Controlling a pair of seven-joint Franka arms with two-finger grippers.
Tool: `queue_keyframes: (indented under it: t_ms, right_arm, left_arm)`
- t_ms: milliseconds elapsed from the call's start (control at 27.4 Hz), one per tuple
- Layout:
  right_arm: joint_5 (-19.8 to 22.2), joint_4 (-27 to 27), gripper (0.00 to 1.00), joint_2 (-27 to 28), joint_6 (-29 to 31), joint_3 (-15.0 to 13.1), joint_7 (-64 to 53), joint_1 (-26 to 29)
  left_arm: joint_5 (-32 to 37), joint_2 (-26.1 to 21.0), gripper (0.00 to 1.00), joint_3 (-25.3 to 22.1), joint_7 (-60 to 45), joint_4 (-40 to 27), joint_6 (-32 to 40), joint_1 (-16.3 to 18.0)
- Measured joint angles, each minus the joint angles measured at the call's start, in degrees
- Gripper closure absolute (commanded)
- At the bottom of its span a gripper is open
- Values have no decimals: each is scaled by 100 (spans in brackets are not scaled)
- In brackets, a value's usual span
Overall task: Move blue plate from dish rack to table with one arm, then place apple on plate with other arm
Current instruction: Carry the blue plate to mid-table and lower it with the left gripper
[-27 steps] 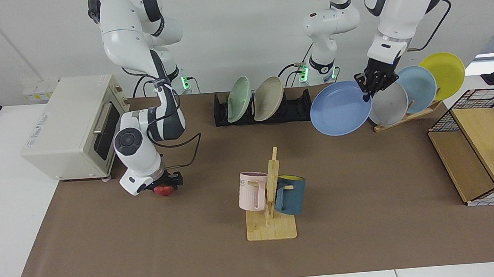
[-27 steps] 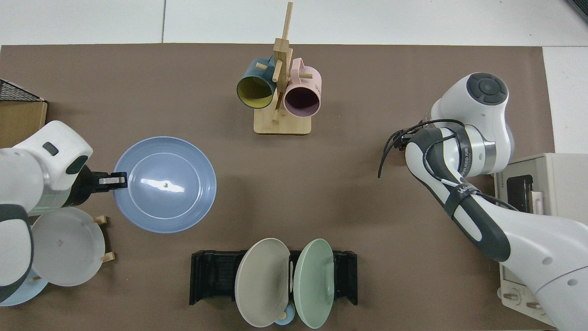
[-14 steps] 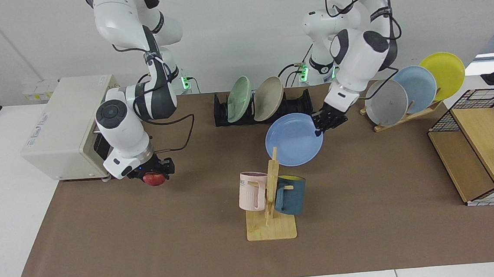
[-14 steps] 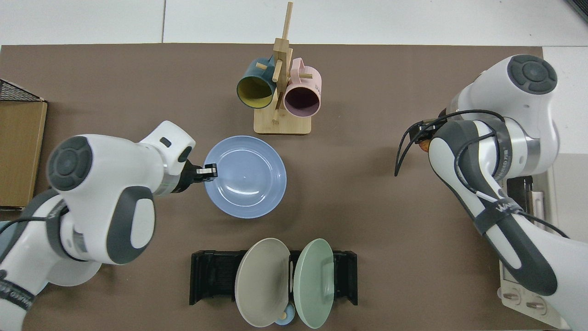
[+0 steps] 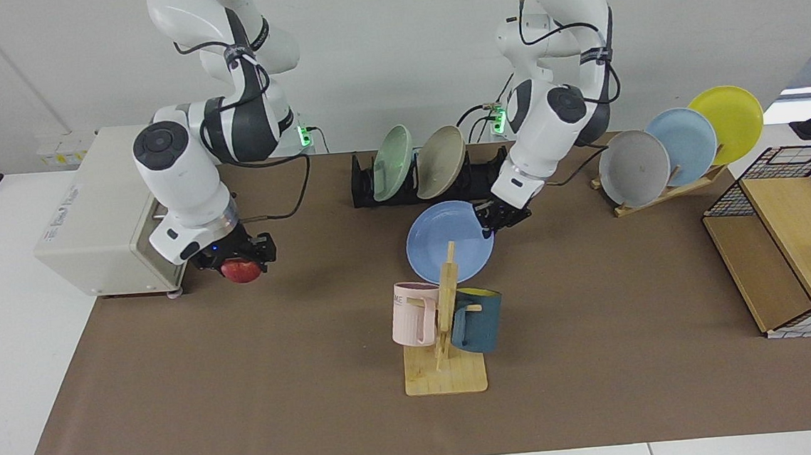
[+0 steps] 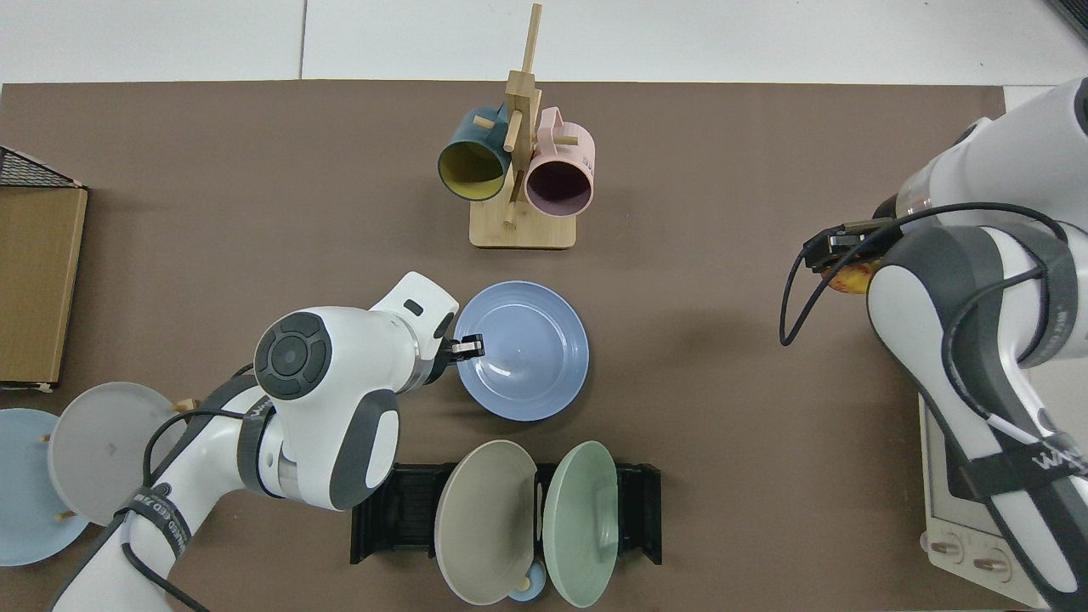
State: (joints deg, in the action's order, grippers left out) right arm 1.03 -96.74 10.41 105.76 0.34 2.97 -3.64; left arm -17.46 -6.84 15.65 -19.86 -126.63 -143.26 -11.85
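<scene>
Facing view: the worktop (image 5: pixel 634 326), white under a wide brown mat, carries everything. Of the two white arms, the right one, based at this view's left, bends down in front of a cream toaster oven (image 5: pixel 101 209); the left one reaches down toward the worktop's middle. At the far edge stands the black dish rack (image 5: pixel 477 176), with a green plate (image 5: pixel 392 162) and a beige plate (image 5: pixel 440 161) leaning in its slots. A slanted wooden stand (image 5: pixel 667 191) near it carries grey, pale blue and yellow plates. A mug tree (image 5: pixel 444 325) stands nearer the camera, with a pink and a teal mug.

The blue plate (image 5: pixel 446 242) (image 6: pixel 531 353) is out of the rack, low over the mat between rack and mug tree; whether it touches the mat is unclear. The left end effector (image 5: pixel 492 223) (image 6: pixel 466 348) is clenched on the plate's rim. The right end effector (image 5: pixel 236 257) is grasping the apple (image 5: pixel 241 270), clear above the mat beside the oven; in the top view only a sliver of apple (image 6: pixel 848 279) shows past the arm.
</scene>
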Motion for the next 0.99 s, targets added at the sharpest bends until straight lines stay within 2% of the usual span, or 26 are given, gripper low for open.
queue_keyframes:
  t_ms: [329, 694, 767, 804, 877, 914, 987]
  right_arm:
    - [0, -32, 100, -1, -1, 24, 0, -7]
    - [0, -40, 100, -2, -7, 25, 0, -12]
    - [0, -43, 100, -2, -17, 25, 0, -13]
    - [0, -44, 100, -2, -18, 25, 0, -14]
    - [0, -46, 100, -2, -20, 25, 0, -15]
    - [0, -47, 100, -2, -20, 25, 0, -16]
    - [0, -48, 100, -2, -20, 25, 0, -20]
  left_arm:
    - [-17, -12, 100, 18, -54, -189, -270, -158]
    - [-47, -305, 99, 25, -104, -243, -745, -205]
    - [-48, -304, 65, 25, -104, -238, -748, -205]
    - [-51, -304, 43, 24, -105, -234, -750, -205]
    - [-52, -311, 12, 13, -130, -231, -755, -204]
    - [-52, -322, 0, 5, -147, -231, -757, -204]
    - [-52, -354, 0, -11, -162, -229, -777, -203]
